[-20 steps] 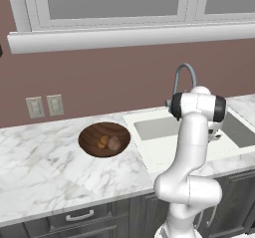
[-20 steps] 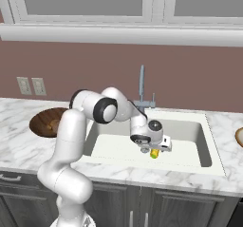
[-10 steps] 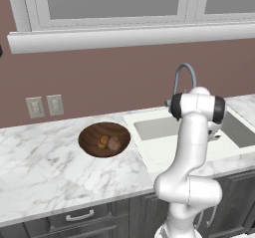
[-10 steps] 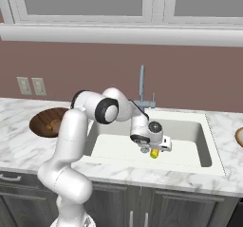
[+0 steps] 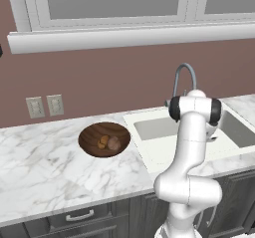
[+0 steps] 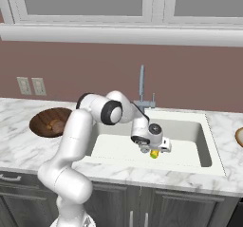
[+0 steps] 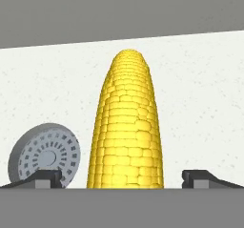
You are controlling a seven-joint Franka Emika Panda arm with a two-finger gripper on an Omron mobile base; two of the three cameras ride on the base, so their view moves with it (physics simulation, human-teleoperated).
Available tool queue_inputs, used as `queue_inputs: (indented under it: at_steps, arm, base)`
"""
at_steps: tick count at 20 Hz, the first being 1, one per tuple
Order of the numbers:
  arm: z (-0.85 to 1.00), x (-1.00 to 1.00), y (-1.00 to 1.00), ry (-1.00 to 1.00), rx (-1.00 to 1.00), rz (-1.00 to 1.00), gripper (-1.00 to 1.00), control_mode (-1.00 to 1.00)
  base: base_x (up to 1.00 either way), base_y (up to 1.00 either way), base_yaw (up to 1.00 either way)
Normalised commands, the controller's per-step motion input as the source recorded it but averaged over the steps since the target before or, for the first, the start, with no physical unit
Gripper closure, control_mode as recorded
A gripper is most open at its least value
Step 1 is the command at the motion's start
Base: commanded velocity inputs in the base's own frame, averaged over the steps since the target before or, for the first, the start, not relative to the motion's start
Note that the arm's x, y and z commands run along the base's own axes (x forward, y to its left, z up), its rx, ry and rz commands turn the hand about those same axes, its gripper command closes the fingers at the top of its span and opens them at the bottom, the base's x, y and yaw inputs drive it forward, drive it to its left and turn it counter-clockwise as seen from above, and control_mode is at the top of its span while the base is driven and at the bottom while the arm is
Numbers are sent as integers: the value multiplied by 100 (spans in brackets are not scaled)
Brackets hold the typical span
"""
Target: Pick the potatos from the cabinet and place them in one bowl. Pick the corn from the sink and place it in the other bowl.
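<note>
The corn [image 7: 126,127], a yellow cob, lies on the white floor of the sink [image 6: 190,126] and points away from the hand. My gripper [image 7: 123,178] is open and hangs low over the cob's near end [image 6: 154,154]. One fingertip [image 7: 45,177] is on each side of the cob, and neither touches it. The dark brown wooden bowl [image 5: 92,132] sits on the counter left of the sink and holds both potatos [image 5: 109,142]. The tan-rimmed other bowl [image 6: 239,137] peeks in at the right edge. The cabinet is below the counter.
The round grey drain [image 7: 45,155] lies just left of the cob. The gooseneck faucet [image 6: 141,86] stands behind the sink. Marble counter [image 5: 40,177] spreads to the left, with wall outlets [image 5: 45,105] above it. My own arm crosses the basin's left half.
</note>
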Motion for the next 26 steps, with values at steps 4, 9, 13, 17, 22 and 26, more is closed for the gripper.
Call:
queue_inputs:
  at_steps: [4, 9, 13, 17, 22, 26]
  arm:
    - [-10, 1, 0, 0, 0, 0, -100, -100]
    - [0, 0, 0, 0, 0, 0, 100, -100]
    - [0, 0, 0, 0, 0, 0, 100, -100]
    - [0, 0, 0, 0, 0, 0, 100, -100]
    - [5, -16, 0, -2, 0, -2, 100, -100]
    - [46, -55, 0, -9, 0, -5, 100, -100]
  base:
    - [0, 0, 0]
    - [0, 0, 0]
    - [0, 0, 0]
    - [0, 0, 0]
    - [0, 0, 0]
    - [0, 0, 0]
